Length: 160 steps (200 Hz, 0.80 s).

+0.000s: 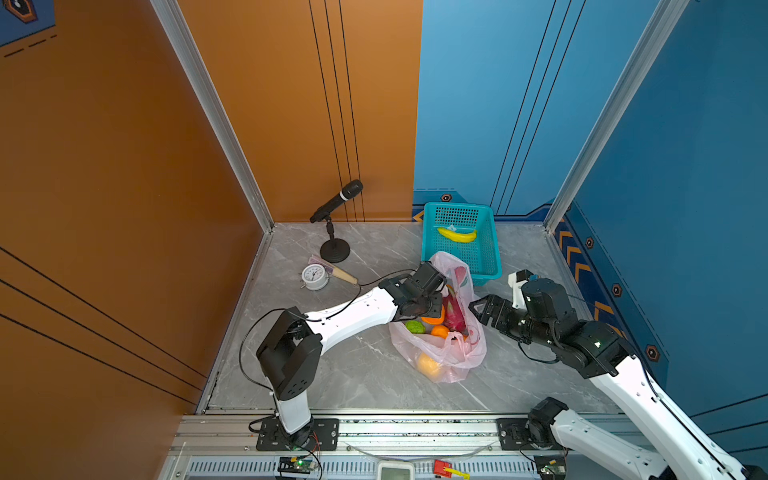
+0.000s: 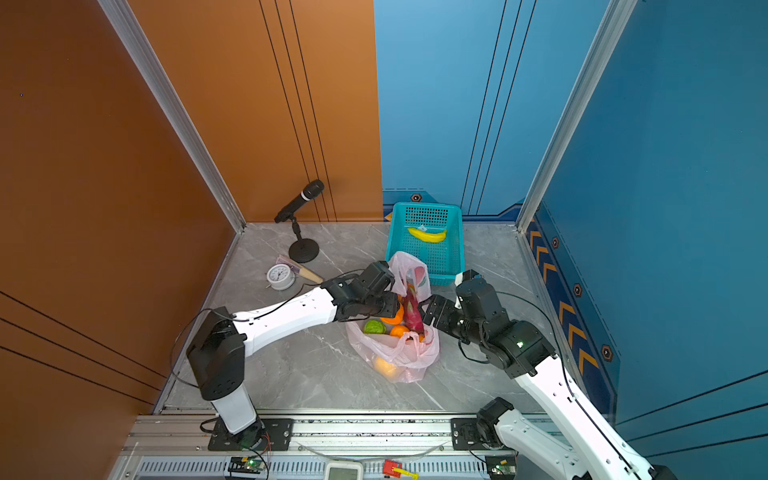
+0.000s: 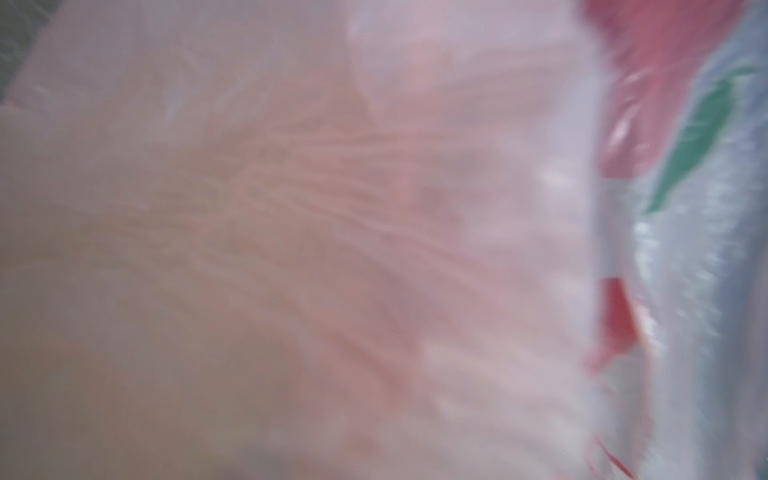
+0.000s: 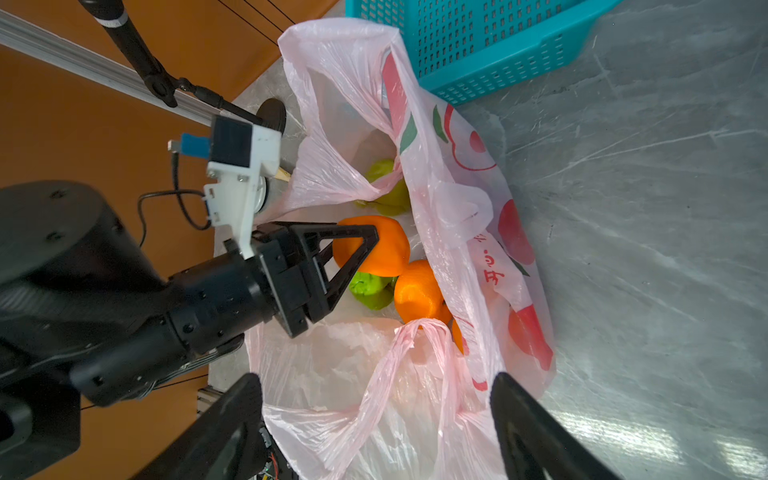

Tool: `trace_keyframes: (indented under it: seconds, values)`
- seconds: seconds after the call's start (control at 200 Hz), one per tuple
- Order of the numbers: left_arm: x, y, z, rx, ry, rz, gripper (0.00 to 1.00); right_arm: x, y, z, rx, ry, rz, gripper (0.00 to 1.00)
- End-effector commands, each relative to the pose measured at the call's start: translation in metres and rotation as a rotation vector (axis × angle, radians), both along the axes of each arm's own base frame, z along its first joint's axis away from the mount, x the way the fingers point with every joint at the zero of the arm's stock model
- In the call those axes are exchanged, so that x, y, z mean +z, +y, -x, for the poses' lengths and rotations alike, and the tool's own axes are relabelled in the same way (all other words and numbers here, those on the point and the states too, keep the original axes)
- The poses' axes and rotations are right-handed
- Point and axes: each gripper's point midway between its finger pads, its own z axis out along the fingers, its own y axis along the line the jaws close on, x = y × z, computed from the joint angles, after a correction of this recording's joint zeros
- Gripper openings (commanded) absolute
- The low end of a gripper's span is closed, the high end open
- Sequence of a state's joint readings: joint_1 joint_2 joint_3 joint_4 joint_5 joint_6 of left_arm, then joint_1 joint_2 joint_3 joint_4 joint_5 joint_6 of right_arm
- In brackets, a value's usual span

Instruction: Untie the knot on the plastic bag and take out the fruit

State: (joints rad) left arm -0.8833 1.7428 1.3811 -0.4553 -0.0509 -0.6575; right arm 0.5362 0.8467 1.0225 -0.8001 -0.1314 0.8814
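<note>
The pale-pink plastic bag (image 1: 453,357) (image 2: 409,357) lies open on the grey table, its handle loops loose; no knot shows. Fruit sits inside: a magenta dragon fruit (image 1: 455,309), orange tangerines (image 4: 415,291), a green one (image 4: 370,286) and a yellow one (image 1: 429,365) behind the plastic. My left gripper (image 1: 437,306) reaches into the bag's mouth and is shut on a tangerine (image 4: 386,249), with one finger (image 4: 355,268) across it. Pink plastic (image 3: 291,208) fills the left wrist view. My right gripper (image 1: 478,309) (image 4: 374,415) stands open at the bag's right side, its fingers straddling the plastic without pinching it.
A teal basket (image 1: 478,257) holding a yellow banana (image 1: 457,235) stands just behind the bag. At the back left are a microphone on a stand (image 1: 336,201) and a white alarm clock (image 1: 314,276). Walls close in the table on three sides.
</note>
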Motion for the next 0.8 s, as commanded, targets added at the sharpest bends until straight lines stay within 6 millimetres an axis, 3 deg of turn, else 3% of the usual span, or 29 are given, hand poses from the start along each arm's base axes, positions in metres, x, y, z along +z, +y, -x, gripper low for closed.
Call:
trace_keyframes:
  seconds: [0.0,0.225,0.446,0.556,0.796]
  values:
    - [0.025,-0.007,0.012,-0.099,-0.069,0.044,0.33,0.022,0.003,-0.002,0.009,-0.026,-0.089,0.88]
    - [0.071,-0.012,0.027,-0.224,-0.218,0.16,0.32,0.043,0.004,-0.008,0.008,-0.018,-0.19,0.89]
    - [0.139,-0.02,0.042,-0.356,-0.456,0.312,0.32,0.071,0.019,-0.009,0.071,-0.008,-0.327,0.89]
    - [0.168,-0.027,0.058,-0.48,-0.557,0.344,0.32,0.08,0.029,-0.007,0.12,0.008,-0.368,0.89]
    - [0.205,-0.035,0.086,-0.644,-0.702,0.387,0.33,0.086,0.041,-0.005,0.198,0.033,-0.4,0.91]
